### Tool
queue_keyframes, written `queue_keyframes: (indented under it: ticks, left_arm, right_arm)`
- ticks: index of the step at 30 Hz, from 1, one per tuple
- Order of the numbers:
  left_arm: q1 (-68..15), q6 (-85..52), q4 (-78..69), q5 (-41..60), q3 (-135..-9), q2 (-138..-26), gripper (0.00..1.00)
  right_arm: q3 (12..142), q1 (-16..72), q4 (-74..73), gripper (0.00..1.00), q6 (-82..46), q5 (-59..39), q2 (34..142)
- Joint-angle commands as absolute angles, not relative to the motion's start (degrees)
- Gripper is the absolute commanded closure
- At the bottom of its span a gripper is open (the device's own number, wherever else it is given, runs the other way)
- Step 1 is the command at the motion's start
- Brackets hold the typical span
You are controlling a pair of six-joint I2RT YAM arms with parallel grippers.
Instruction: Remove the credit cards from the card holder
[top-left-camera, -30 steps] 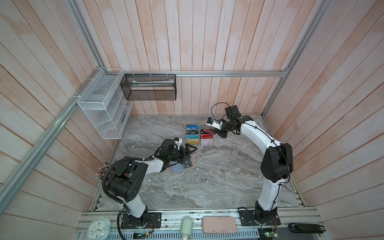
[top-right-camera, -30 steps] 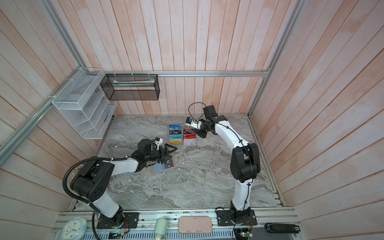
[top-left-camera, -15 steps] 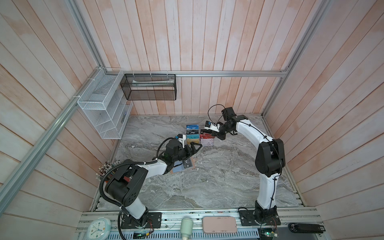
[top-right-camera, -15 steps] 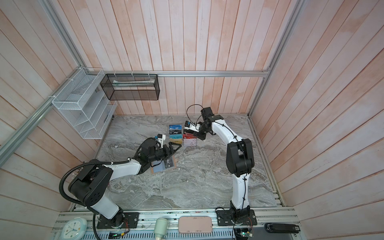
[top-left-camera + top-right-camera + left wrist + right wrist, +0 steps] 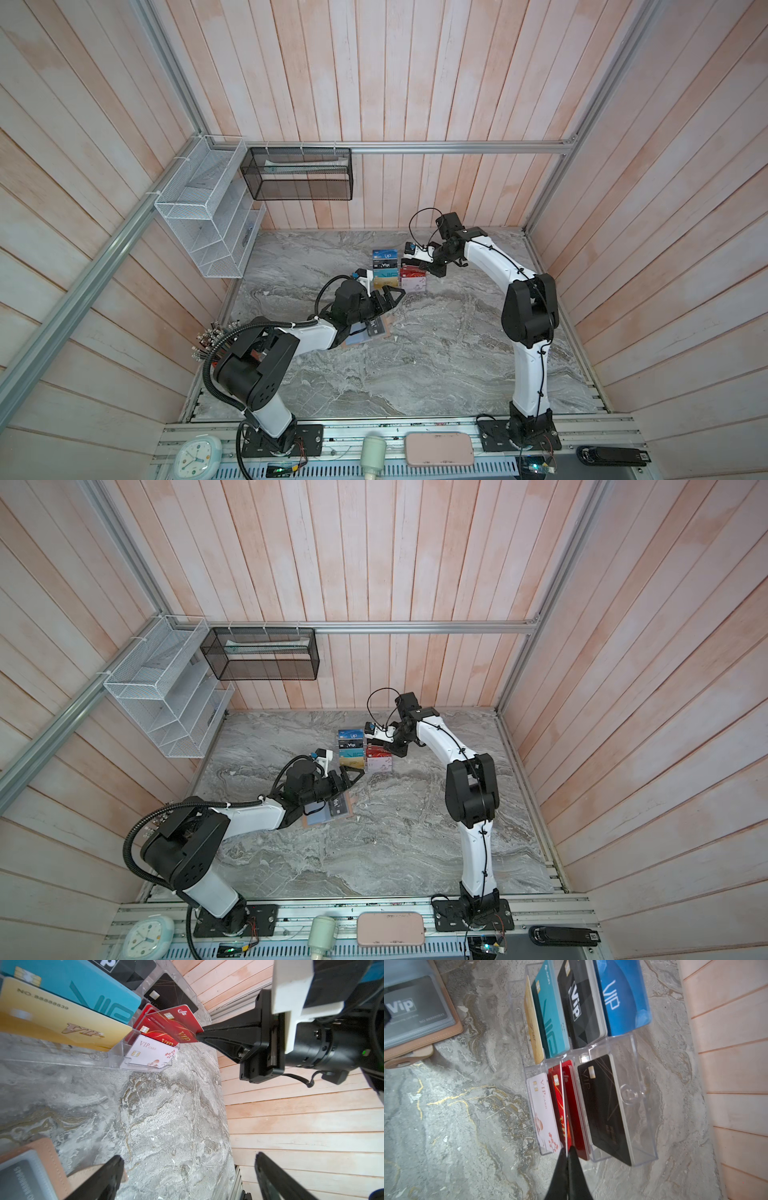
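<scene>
The right gripper stays clenched on a thin dark red plastic card at the clear acrylic tiered rack, possibly in a slot, and its elbow has folded leftward. The left gripper, jaws spread, has lifted off the open tan-pink leather-look card holder, which lies near-left of the rack with the black "Vip" card inside.

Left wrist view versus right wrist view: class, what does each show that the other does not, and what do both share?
Only left wrist: the open left gripper and the right gripper's body from the side. Only right wrist: the blue card and the wallet's Vip lettering. Both: the rack, the white card and the red card the right gripper pinches.
</scene>
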State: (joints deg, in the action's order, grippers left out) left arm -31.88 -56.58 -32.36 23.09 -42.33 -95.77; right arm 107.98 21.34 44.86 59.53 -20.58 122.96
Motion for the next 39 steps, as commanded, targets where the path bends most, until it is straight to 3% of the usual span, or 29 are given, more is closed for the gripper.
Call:
queue_keyframes:
  ticks: [1, 39]
  left_arm:
    - [-31.77, -55.55, -32.21, 22.6, -43.95, -97.02, 0.0]
    - [-29.84, -57.39, -33.93, 25.22, -43.24, -100.25, 0.0]
  right_arm:
    - [109.81, 21.85, 46.85, 1.0, 60.6, -19.85, 125.04]
    - [111.11, 22.68, 43.17, 1.0, 61.87, -13.59, 127.14]
